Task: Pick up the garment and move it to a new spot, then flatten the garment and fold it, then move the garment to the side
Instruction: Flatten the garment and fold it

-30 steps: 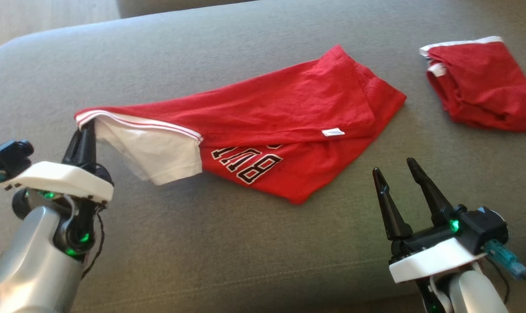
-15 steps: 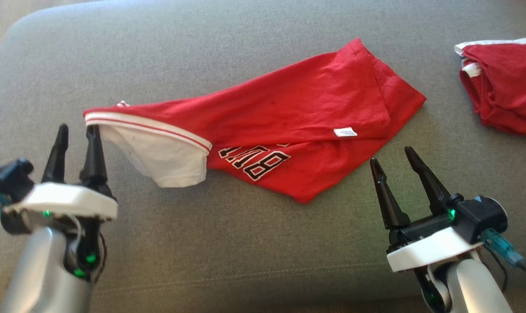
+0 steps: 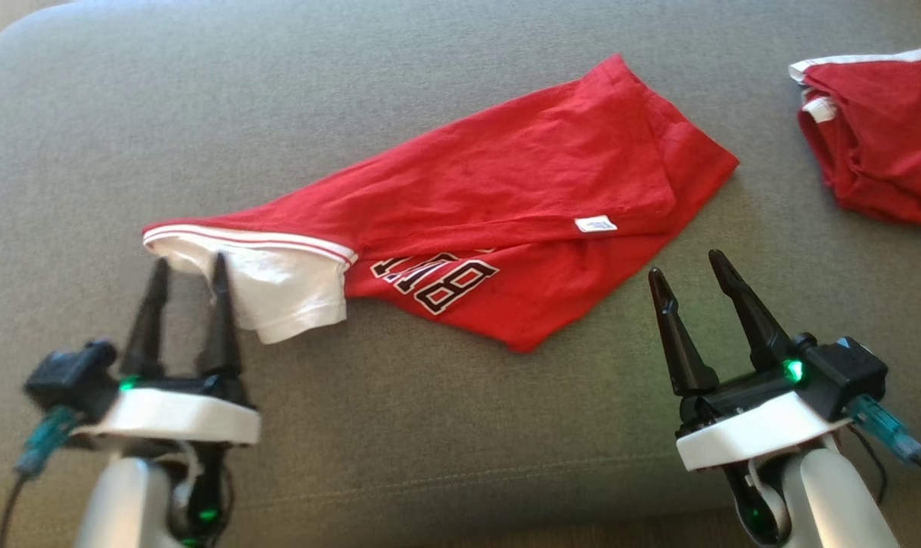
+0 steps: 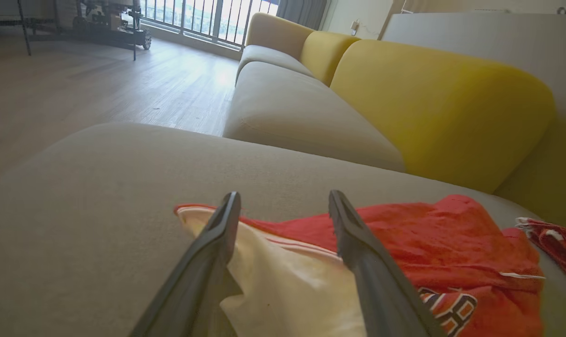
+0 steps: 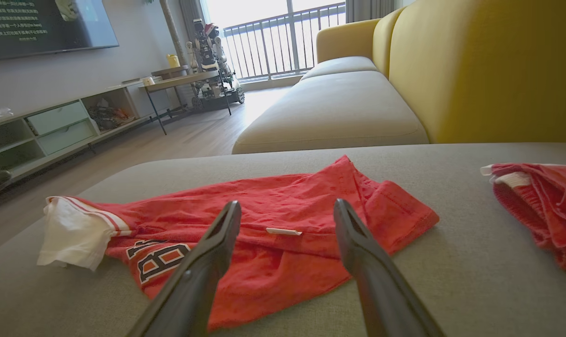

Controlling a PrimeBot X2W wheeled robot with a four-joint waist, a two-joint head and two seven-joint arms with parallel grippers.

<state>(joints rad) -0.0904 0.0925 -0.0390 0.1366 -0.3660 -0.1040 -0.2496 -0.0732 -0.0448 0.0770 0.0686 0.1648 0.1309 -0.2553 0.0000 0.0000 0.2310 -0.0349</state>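
Left tool (image 3: 189, 260), right tool (image 3: 683, 263) gape; two red pieces: garment (image 3: 506, 190), bundle (image 3: 879, 144).

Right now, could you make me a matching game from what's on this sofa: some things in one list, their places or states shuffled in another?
Things:
A white sleeve
B small white label
C bundled red garment
D right gripper

Places or states:
1 open, holding nothing
2 at the far right of the cushion
3 at the tips of the left gripper
4 on the red shirt, along its folded edge

Pairs: A-3, B-4, C-2, D-1.
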